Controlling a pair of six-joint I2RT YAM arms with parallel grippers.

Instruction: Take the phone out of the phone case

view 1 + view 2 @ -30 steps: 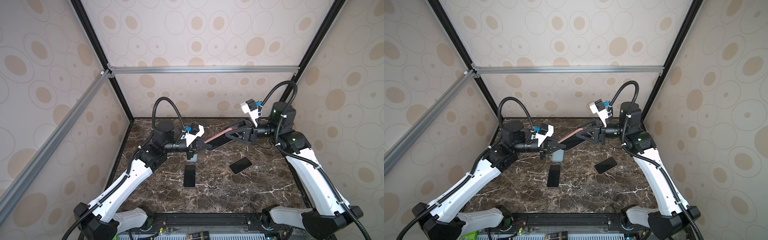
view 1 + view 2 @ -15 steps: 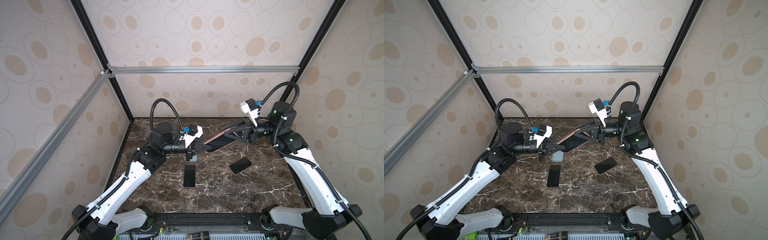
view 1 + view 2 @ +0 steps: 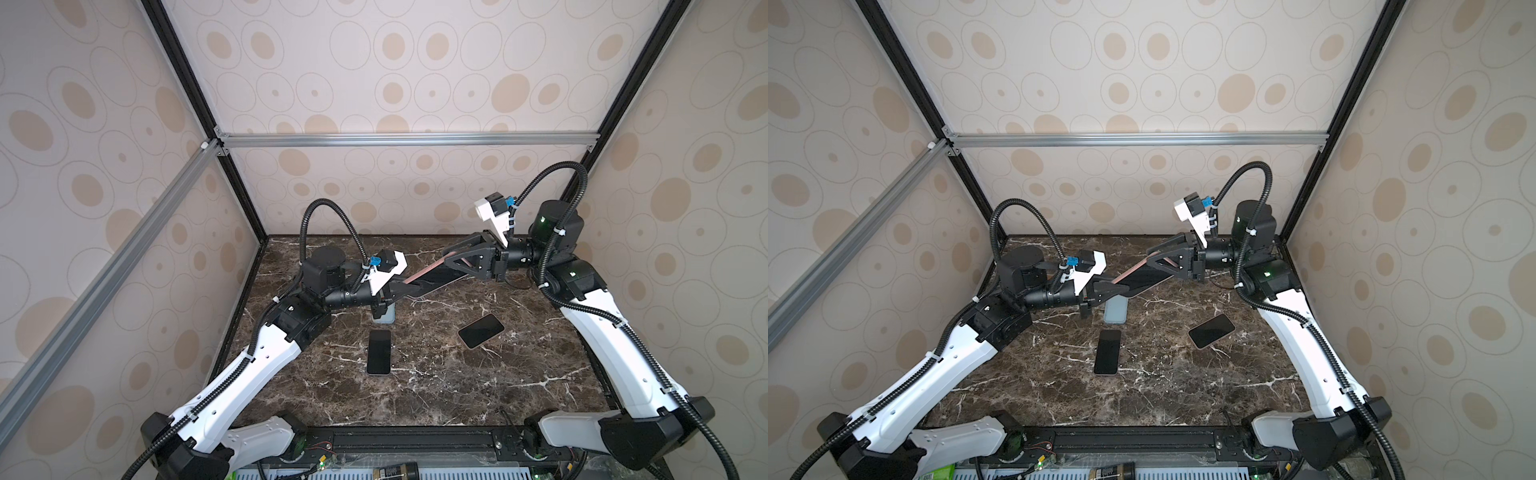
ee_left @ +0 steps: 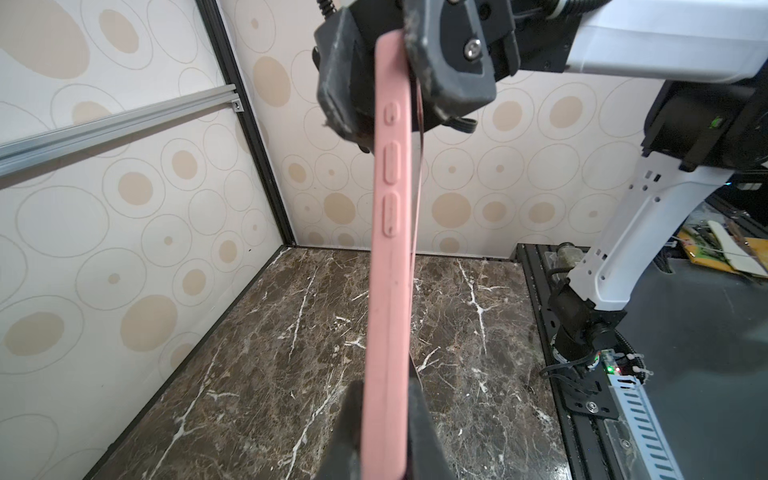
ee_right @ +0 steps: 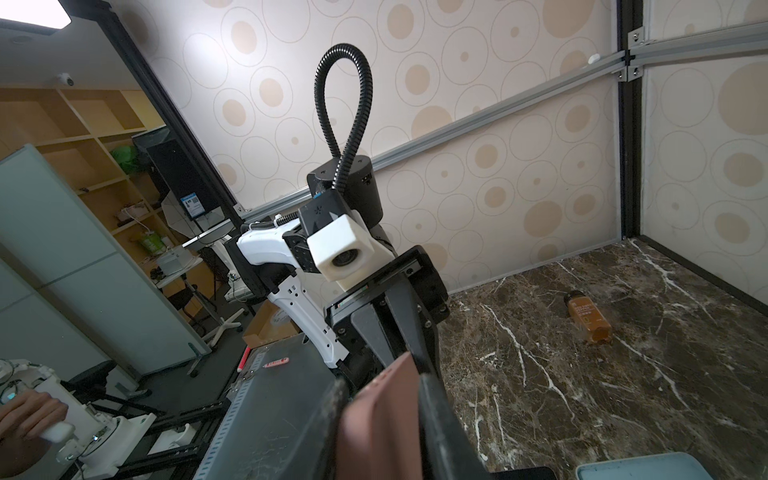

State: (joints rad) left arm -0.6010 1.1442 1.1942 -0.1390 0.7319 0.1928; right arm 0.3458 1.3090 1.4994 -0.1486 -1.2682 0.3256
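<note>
The pink case [image 3: 428, 272] with the phone [image 3: 1144, 280] in it hangs in the air over the far middle of the table [image 3: 436, 395], between the two arms. It slopes from its low left end up to its higher right end, and the dark screen shows in both top views. The left gripper [image 3: 415, 287] is clamped tight on the low end, a finger pressed on each face. The right gripper [image 3: 451, 259] has its fingers partly open around the high end, not clamped on it. In the left wrist view three raised buttons show on the case's pink edge. Near the right gripper a thin dark edge stands slightly off that pink side, and I cannot tell whether this is the phone lifting out. A blue case [image 3: 1116, 309] lies flat on the table below the left gripper. One black phone [image 3: 379, 352] lies just nearer than the blue case, and a second black phone [image 3: 481, 330] lies to the right, turned at an angle. An amber bottle [image 5: 588, 318] lies on its side toward the far left corner; its label print is too small to read. No brand or writing can be made out on the cases or phones.
</note>
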